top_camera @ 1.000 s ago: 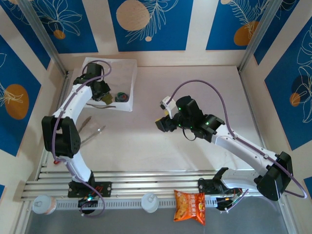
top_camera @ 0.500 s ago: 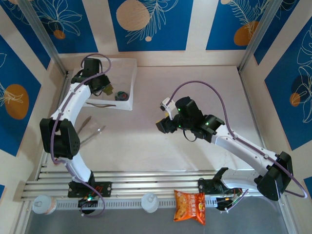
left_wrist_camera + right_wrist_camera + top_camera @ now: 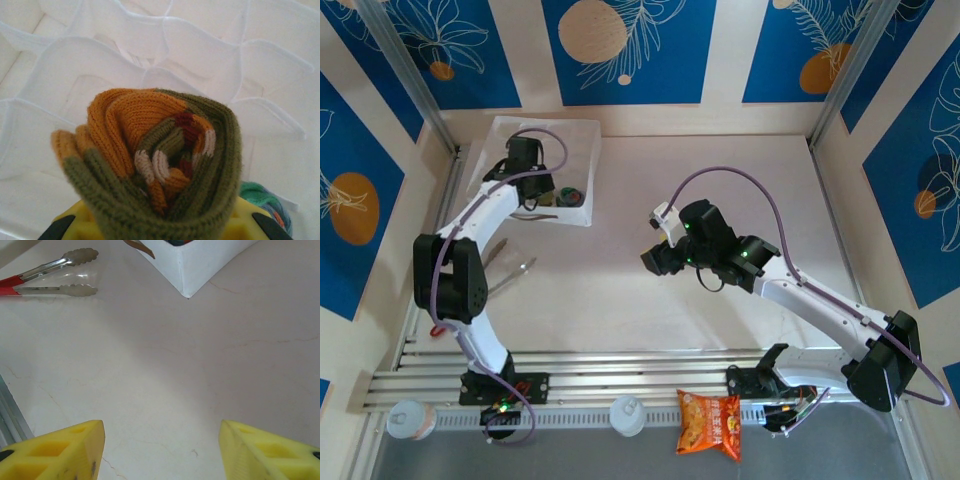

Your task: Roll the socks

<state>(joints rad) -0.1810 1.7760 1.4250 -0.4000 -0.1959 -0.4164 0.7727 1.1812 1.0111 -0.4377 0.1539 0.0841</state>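
Observation:
The olive-brown sock [image 3: 155,155], rolled into a tight bundle with orange and striped bands showing at its end, is pinched between the yellow fingers [image 3: 247,217] of my left gripper [image 3: 160,222]. It hangs over the white honeycomb cells of the organizer box [image 3: 582,140] at the far left. The grey-blue sock [image 3: 570,197], with a green part, lies rolled in a cell beside it and peeks in at the left wrist view's lower right as well [image 3: 265,200]. My right gripper [image 3: 655,258] hovers open over the bare table in the middle, nothing between its fingers [image 3: 65,450].
Metal tongs [image 3: 507,266] with red handles lie on the table left of centre, near the box corner [image 3: 192,270]. An orange snack packet [image 3: 710,423] sits on the near rail. Walls close the table on three sides.
The left wrist has swung a little to the right over the box, still holding the rolled sock. The right arm has stayed still.

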